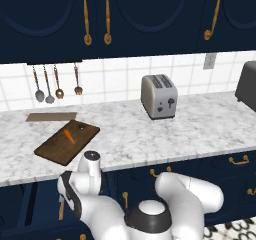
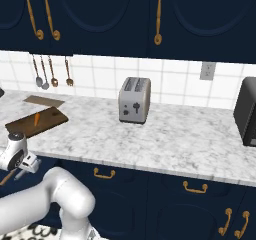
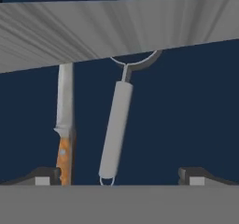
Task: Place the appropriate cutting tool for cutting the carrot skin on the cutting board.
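Gripper (image 3: 119,174) fingers spread apart over the peeler (image 3: 115,129); drifting left, I judge I'd catch the knife (image 3: 64,125) lying just beside it.

The gripper (image 3: 119,175) stands wide open around the peeler (image 3: 115,129), with open blue floor to its right. The knife (image 3: 65,125) lies just beside its left fingertip (image 3: 46,175). On the counter (image 1: 150,134), the carrot (image 1: 69,136) occupies the cutting board (image 1: 60,146) centre; the toaster (image 1: 159,96) stands well right.
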